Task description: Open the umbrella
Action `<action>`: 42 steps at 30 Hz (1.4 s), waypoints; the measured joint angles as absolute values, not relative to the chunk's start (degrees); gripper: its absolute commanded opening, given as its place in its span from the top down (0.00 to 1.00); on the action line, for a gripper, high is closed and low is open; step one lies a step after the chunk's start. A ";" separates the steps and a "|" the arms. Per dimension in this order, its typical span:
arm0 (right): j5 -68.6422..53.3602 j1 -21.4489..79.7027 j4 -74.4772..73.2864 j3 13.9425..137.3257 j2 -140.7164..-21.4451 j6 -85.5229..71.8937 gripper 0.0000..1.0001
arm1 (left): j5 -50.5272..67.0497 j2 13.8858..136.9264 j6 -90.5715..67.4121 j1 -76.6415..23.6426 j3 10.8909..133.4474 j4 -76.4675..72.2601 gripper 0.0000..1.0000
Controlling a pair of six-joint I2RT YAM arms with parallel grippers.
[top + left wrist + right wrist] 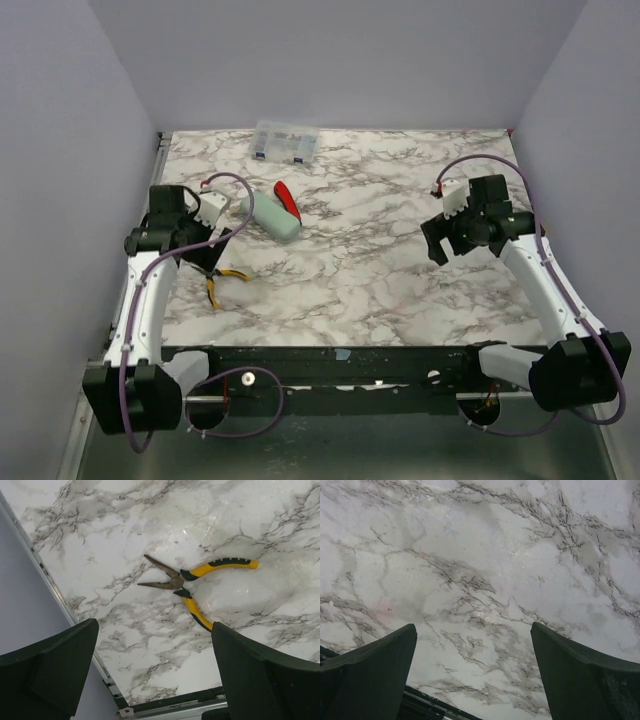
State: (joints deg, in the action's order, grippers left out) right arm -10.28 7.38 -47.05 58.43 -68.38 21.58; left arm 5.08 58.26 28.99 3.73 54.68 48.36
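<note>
Well, L grip, R grip wide.

Umbrella left on table; red tool just behind; pliers before; box rearmost.

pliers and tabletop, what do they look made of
Pliers: dull grey-brown metal tips, slightly tarnished; handles in yellow and black grips, likely rubber or plastic. Tabletop: white marble pattern with grey veins and a soft sheen; real stone or printed laminate, cannot tell.

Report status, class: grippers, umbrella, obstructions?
Left gripper open, empty. Right gripper open, empty. Umbrella sleeved, lying flat, untouched. Red tool beside it; pliers below left gripper.
</note>
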 measured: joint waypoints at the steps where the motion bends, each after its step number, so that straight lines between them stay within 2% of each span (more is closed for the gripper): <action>1: -10.94 7.38 -47.62 59.18 -68.40 21.63 0.00 | 6.35 60.55 29.50 3.73 56.34 48.90 0.02; 10: -11.77 7.38 -51.18 61.84 -69.01 22.63 0.00 | 21.06 91.39 24.40 3.62 87.20 53.08 0.02; 15: -11.16 7.38 -52.82 64.75 -70.15 22.63 0.00 | 29.39 103.11 18.31 3.62 97.19 52.77 0.03; 22: -10.96 7.38 -53.30 66.17 -70.72 22.52 0.00 | 33.06 112.53 14.59 3.62 102.21 52.10 0.05; 29: -11.00 7.38 -53.30 66.17 -71.61 22.11 0.00 | 33.01 116.60 14.61 3.44 102.08 50.81 0.05; 33: -11.05 7.38 -53.30 66.19 -73.52 21.98 0.00 | 32.80 118.98 14.37 3.25 102.08 49.15 0.02; 37: -11.07 7.38 -53.34 66.48 -75.33 21.87 0.00 | 32.82 121.56 14.11 2.85 102.08 48.90 0.02; 39: -11.11 7.38 -53.52 66.70 -75.70 21.87 0.00 | 32.82 122.19 14.11 2.44 101.86 48.75 0.07; 42: -11.35 7.38 -53.91 67.44 -75.96 21.87 0.00 | 32.32 122.15 14.61 1.39 101.32 48.49 0.06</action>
